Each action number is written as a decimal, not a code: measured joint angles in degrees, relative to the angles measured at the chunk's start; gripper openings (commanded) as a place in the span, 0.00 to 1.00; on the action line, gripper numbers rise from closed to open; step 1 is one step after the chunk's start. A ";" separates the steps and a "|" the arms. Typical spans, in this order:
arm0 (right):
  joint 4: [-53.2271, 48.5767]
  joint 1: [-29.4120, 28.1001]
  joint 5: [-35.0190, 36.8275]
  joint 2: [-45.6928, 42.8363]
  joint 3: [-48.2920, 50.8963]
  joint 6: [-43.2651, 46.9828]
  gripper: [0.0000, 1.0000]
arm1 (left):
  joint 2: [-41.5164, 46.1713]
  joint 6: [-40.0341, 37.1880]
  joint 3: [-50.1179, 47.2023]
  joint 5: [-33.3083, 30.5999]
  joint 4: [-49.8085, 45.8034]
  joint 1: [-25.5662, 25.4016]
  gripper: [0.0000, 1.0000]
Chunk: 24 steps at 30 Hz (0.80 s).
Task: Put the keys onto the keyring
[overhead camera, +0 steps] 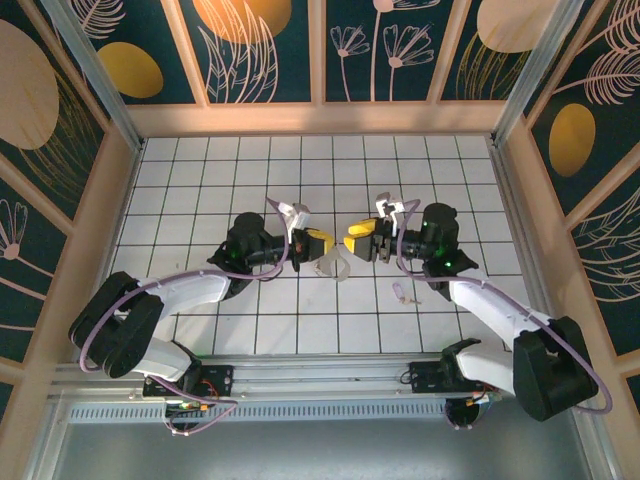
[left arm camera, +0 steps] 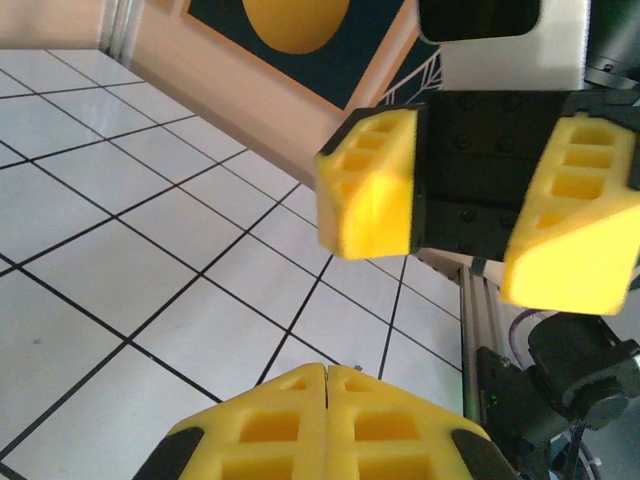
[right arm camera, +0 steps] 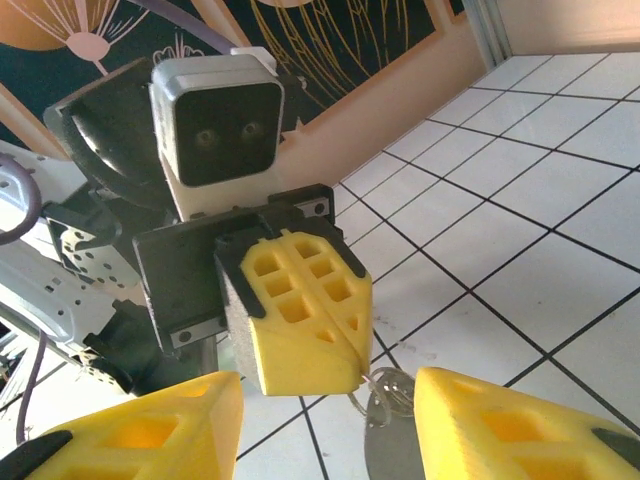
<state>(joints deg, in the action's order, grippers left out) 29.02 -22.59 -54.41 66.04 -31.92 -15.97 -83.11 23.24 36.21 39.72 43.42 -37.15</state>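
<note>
white tiled table (overhead camera: 200, 170), keyring (right arm camera: 388, 395) in left fingers (right arm camera: 300, 330)

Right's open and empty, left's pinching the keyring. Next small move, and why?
Probably move the right gripper in to the left fingers and close it on the keyring: the jaws are open, and the keyring hangs from the shut left gripper.

White tiled tabletop (overhead camera: 200, 170), dark grout grid, pale wood border round it. Walls (overhead camera: 270, 50) at 12, 9 & 3 o'clock: dark teal panels w/ orange discs, pink-outline flowers & leaves, split by wood battens. Metal corner posts (overhead camera: 95, 75) at 10 & 2 o'clock. Slotted alu rail (overhead camera: 320, 372) at 6 o'clock along near edge, grey strip (overhead camera: 320, 450) just beyond it.
</note>
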 measured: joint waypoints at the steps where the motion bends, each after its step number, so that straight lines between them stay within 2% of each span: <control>1: 0.20 0.00 -0.24 0.50 0.00 -0.11 0.47 | 0.00 -0.15 0.17 0.37 -0.13 0.00 0.00; 16: 2.54 -0.66 -3.82 5.40 0.22 -0.94 0.40 | 0.04 -0.74 1.20 3.21 -0.39 0.00 0.00; 21: 2.73 -1.33 -4.22 6.54 0.22 -0.94 0.33 | 0.04 -0.72 1.25 3.37 -0.39 0.00 0.00; 24: 2.99 -1.53 -4.24 6.93 0.22 -0.87 0.23 | 0.04 -0.72 1.33 3.37 -0.39 0.00 0.00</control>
<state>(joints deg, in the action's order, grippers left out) 32.01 -24.12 -58.65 72.97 -31.70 -16.84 -83.07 22.52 37.54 43.09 43.03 -37.15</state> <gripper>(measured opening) 0.299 0.044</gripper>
